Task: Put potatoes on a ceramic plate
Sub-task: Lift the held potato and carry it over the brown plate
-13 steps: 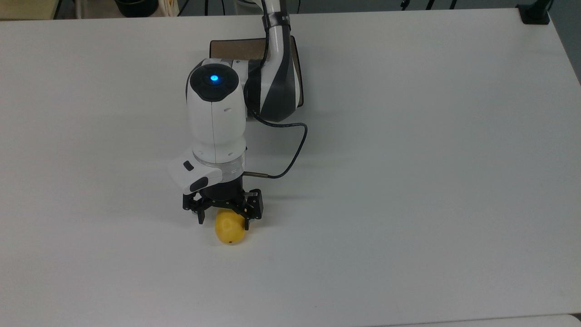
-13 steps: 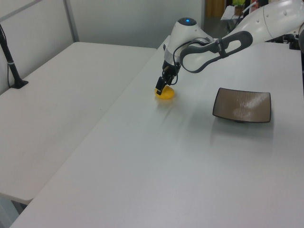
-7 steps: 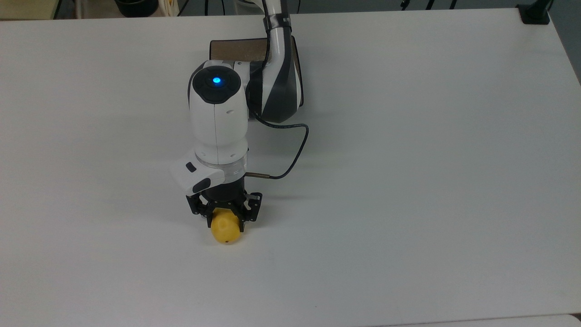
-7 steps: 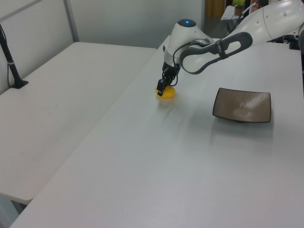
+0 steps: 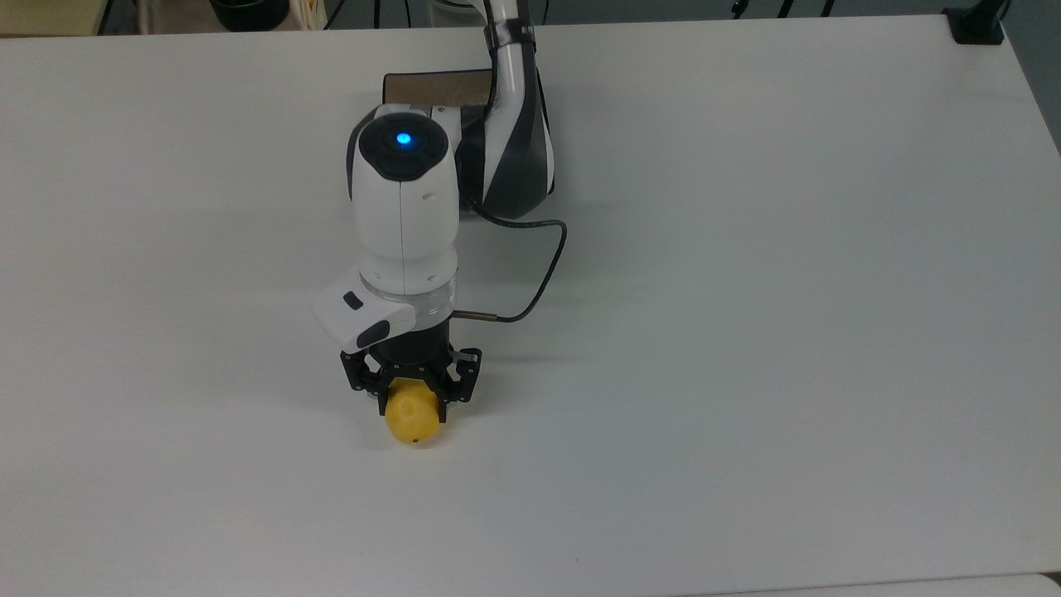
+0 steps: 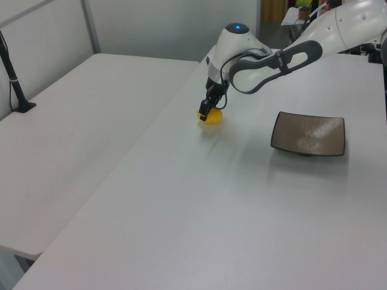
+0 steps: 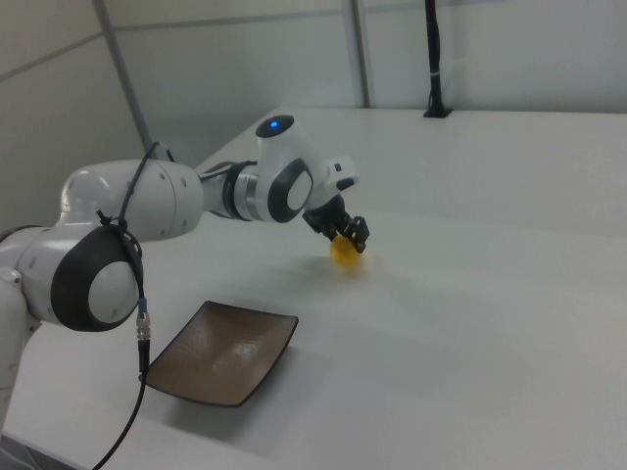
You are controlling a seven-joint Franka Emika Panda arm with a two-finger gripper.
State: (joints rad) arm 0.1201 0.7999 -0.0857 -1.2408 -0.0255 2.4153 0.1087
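In the top view, the gripper [image 5: 412,396] has its two fingers closed snugly against the sides of the potato [image 5: 412,419], which sits low on the white table [image 5: 746,332] toward the top view's lower middle; whether it is lifted off the surface cannot be told. The ceramic plate [image 5: 431,87] lies toward the far edge, largely covered by the arm, well apart from the potato. Wide bare tabletop spreads to the top view's left and right, and the table's far edge and right edge are both well away from the gripper. In the left view, the gripper [image 6: 207,110] clasps the potato [image 6: 211,117] near the seam where the table [image 6: 242,229] meets a second white table [image 6: 78,121] on the left view's left, while the ceramic plate [image 6: 308,133] rests flat to the left view's right with open surface around it. In the right view, the gripper [image 7: 345,233] pinches the potato [image 7: 344,251] at mid-table, and the ceramic plate [image 7: 223,352] lies nearer the camera, close to the near edge; pale wall panels and a dark post [image 7: 432,59] stand behind.
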